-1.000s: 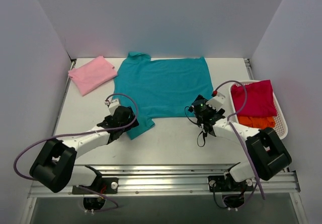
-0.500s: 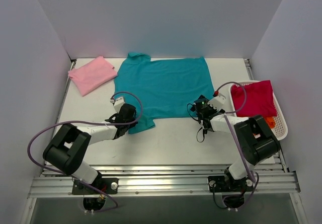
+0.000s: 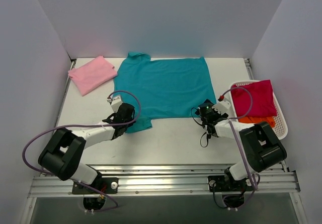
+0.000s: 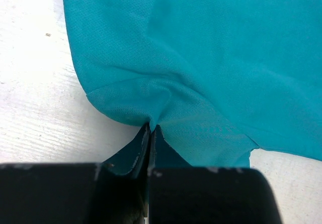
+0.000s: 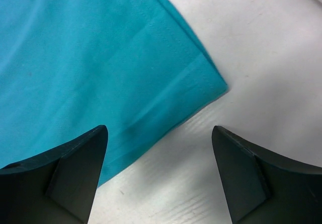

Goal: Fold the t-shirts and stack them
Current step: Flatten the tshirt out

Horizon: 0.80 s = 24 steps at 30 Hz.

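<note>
The teal t-shirt (image 3: 161,85) lies spread flat across the middle of the table, collar to the back left. My left gripper (image 3: 126,120) is at its near left sleeve. In the left wrist view this gripper (image 4: 151,129) is shut on a puckered fold of the teal sleeve hem (image 4: 166,103). My right gripper (image 3: 206,113) is low over the shirt's near right corner. In the right wrist view it (image 5: 158,133) stands open astride the hem corner (image 5: 201,83), its left finger (image 5: 80,156) over the cloth and its right finger (image 5: 246,163) over bare table.
A folded light pink t-shirt (image 3: 92,74) lies at the back left. At the right edge stands a white basket (image 3: 283,127) holding a magenta t-shirt (image 3: 254,98) on top of an orange one (image 3: 256,122). Grey walls close off the table's left, back and right.
My left gripper has shut on the teal sleeve hem. My right gripper has slid a little right and nearer, to the shirt's near right corner, with its jaws slightly narrower.
</note>
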{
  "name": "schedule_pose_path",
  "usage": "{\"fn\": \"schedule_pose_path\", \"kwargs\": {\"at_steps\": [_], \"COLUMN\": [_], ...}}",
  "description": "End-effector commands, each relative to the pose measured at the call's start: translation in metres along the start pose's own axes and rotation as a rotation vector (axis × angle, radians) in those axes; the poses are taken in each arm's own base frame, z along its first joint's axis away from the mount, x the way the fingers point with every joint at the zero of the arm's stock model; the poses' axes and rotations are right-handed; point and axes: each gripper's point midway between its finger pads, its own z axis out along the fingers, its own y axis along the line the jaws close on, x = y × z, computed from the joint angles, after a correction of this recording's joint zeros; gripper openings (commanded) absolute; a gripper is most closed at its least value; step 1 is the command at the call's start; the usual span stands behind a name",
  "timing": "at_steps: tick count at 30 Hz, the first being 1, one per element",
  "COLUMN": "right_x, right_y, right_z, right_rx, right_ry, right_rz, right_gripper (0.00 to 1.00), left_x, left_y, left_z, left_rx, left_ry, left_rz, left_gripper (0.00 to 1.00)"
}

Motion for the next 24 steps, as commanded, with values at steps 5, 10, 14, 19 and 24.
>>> {"fn": "schedule_pose_path", "kwargs": {"at_steps": [5, 10, 14, 19, 24], "right_x": [0.005, 0.002, 0.007, 0.006, 0.008], "right_y": [-0.016, -0.012, -0.011, -0.011, -0.018], "right_z": [0.005, 0.009, 0.015, 0.016, 0.009], "right_rx": [0.022, 0.018, 0.024, 0.022, 0.023], "right_ry": [0.034, 0.026, 0.041, 0.033, 0.043], "right_rz": [0.037, 0.046, 0.028, 0.027, 0.029], "right_gripper": [0.65, 0.52, 0.31, 0.00, 0.00], "left_x": [-0.022, -0.023, -0.025, -0.023, -0.020], "left_y": [-0.001, 0.006, 0.011, 0.015, 0.020], "left_z": [-0.010, -0.012, -0.011, -0.007, -0.017], "left_rx": [-0.007, -0.018, -0.032, -0.045, -0.050], "left_ry": [-0.066, -0.075, -0.081, -0.078, -0.064], "left_rz": [-0.028, -0.039, -0.043, -0.046, -0.061], "left_gripper": [0.02, 0.02, 0.02, 0.02, 0.02]}}
